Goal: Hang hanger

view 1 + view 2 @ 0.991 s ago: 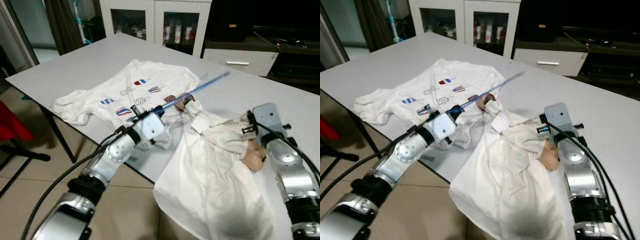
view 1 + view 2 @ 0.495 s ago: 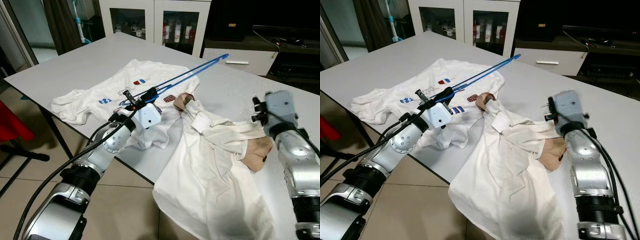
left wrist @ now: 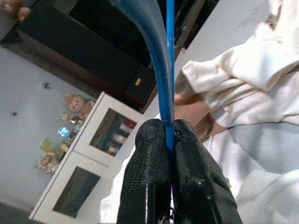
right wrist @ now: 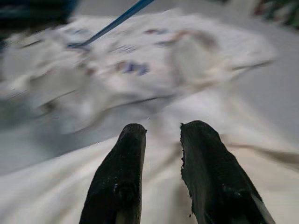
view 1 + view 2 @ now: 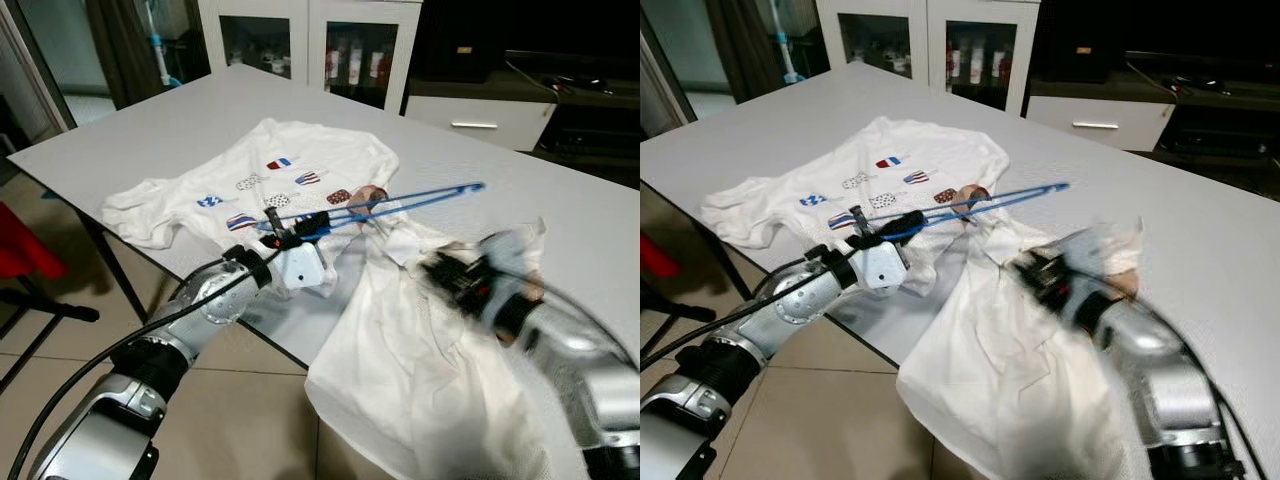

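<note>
A blue hanger (image 5: 400, 203) is held level just above the table, its long bar reaching right over the collar of a plain white shirt (image 5: 420, 370). My left gripper (image 5: 290, 228) is shut on the hanger's near end, and the left wrist view shows the blue hanger bar (image 3: 168, 70) pinched between the fingers (image 3: 149, 154). The shirt lies crumpled and hangs over the table's front edge. My right gripper (image 5: 450, 275), blurred by motion, hovers over the shirt's upper part. In the right wrist view the right gripper (image 4: 161, 130) is open, with only white shirt cloth (image 4: 154, 196) beneath.
A white T-shirt with small printed patches (image 5: 290, 165) lies flat on the grey table (image 5: 180, 120) behind the left gripper. A glass-door cabinet (image 5: 320, 45) and a dark TV unit (image 5: 560, 90) stand beyond. A red chair (image 5: 25, 250) is on the tiled floor at the left.
The left gripper has swung the hanger down and to the right, so it now lies across the white shirt's collar. The right arm has moved left over the white shirt.
</note>
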Controlling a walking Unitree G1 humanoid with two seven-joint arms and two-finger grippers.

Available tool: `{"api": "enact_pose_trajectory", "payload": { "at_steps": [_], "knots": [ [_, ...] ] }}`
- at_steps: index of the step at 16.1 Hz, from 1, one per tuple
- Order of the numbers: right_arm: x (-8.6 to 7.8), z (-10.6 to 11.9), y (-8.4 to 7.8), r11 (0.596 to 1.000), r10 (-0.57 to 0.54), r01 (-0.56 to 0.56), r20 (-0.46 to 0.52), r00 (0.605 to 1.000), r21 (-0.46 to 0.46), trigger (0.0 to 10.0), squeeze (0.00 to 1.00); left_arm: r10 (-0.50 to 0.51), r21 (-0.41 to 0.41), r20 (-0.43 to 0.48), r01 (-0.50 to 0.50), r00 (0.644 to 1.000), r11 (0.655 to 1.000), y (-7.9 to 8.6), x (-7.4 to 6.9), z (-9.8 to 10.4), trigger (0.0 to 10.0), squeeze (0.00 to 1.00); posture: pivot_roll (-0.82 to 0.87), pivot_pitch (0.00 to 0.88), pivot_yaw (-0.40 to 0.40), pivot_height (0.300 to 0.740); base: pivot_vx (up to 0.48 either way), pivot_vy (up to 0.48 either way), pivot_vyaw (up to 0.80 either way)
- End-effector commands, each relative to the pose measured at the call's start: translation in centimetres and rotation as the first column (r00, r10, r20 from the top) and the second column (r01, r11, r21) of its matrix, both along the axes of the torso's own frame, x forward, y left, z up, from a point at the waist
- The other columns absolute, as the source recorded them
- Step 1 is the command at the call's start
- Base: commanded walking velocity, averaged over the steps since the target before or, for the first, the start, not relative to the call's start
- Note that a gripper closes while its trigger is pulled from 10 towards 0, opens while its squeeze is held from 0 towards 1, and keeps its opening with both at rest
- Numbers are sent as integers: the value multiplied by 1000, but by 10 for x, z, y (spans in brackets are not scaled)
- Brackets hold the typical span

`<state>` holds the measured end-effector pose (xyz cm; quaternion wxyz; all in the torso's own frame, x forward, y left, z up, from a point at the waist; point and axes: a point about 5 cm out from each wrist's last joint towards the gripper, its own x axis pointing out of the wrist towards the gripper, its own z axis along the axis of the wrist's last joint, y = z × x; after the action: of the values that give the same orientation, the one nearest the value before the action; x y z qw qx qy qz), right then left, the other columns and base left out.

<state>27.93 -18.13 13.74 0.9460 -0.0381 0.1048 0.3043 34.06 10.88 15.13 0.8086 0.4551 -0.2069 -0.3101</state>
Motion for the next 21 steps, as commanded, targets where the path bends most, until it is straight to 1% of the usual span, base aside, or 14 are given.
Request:
{"api": "enact_pose_trajectory", "payload": {
  "at_steps": [1, 3, 4, 6, 7, 8, 9, 10, 13, 15, 16, 18, 20, 21],
  "knots": [
    [-5, -2, 4, 999, 43, -43, -29, 999, -6, 10000, 0, 6, -5, 13, -6, 1000, 1000, 2, 2, 5, 10000, 0, 38, 52, -11, 740, 0, 0, 0],
    [-11, -8, 9, 995, 88, -91, -73, 993, -32, 10000, 0, -4, -1, 12, 4, 1000, 1000, 3, 1, 4, 10000, 0, 38, 53, -11, 740, 0, 0, 0],
    [-14, -18, 16, 991, 112, -120, -125, 986, -60, 10000, 0, -4, 29, 11, 3, 1000, 1000, 6, 0, 1, 10000, 0, 36, 55, -9, 740, 0, 0, 0],
    [-16, -24, 22, 987, 128, -140, -144, 981, -80, 10000, 0, -2, 32, 10, 1, 1000, 999, 8, 1, 1, 10000, 0, 37, 57, -6, 740, 0, 0, 0],
    [-15, -32, 28, 983, 116, -138, -175, 978, -118, 10000, 0, -1, 34, 13, 1, 1000, 999, 8, 1, 2, 10000, 0, 37, 57, -5, 740, 0, 0, 0],
    [-15, -35, 29, 982, 108, -133, -187, 977, -132, 10000, 0, -1, 35, 14, 1, 1000, 999, 8, 1, 3, 10000, 0, 38, 57, -5, 740, 0, 0, 0],
    [-12, -42, 28, 980, 64, -100, -204, 977, -172, 10000, 0, -6, 38, 16, 5, 1000, 999, 6, 1, 3, 10000, 0, 37, 58, -5, 740, 0, 0, 0],
    [-9, -46, 25, 978, 21, -64, -210, 978, -200, 10000, 0, -11, 37, 17, 10, 1000, 999, 5, 1, 3, 10000, 0, 37, 58, -6, 740, 0, 0, 0],
    [-8, -55, 12, 958, -37, -30, -225, 974, -284, 10000, 0, -16, 37, 15, 16, 1000, 999, 4, -1, 1, 10000, 0, 38, 56, -8, 740, 0, 0, 0],
    [-5, -57, -4, 939, -104, 25, -215, 971, -343, 10000, 0, -16, 38, 15, 15, 1000, 999, 3, -1, 0, 10000, 0, 39, 56, -10, 740, 0, 0, 0],
    [-3, -55, -17, 921, -142, 57, -196, 970, -386, 10000, 0, -15, 38, 15, 15, 1000, 999, 3, -1, 1, 10000, 0, 38, 56, -9, 740, 0, 0, 0],
    [-1, -48, -32, 907, -165, 79, -175, 971, -414, 10000, 0, -17, 39, 14, 16, 1000, 999, 2, -1, 0, 10000, 0, 35, 57, -9, 740, 0, 0, 0],
    [-1, -41, -56, 854, -181, 88, -133, 975, -514, 10000, 0, -21, 40, 10, 21, 1000, 999, 0, -2, -2, 10000, 0, 26, 61, -8, 740, 0, 0, 0],
    [0, -39, -63, 845, -195, 102, -126, 973, -526, 10000, 0, -24, 39, 10, 23, 1000, 999, -1, -2, -2, 10000, 0, 26, 61, -8, 740, 0, 0, 0]
  ]
}}
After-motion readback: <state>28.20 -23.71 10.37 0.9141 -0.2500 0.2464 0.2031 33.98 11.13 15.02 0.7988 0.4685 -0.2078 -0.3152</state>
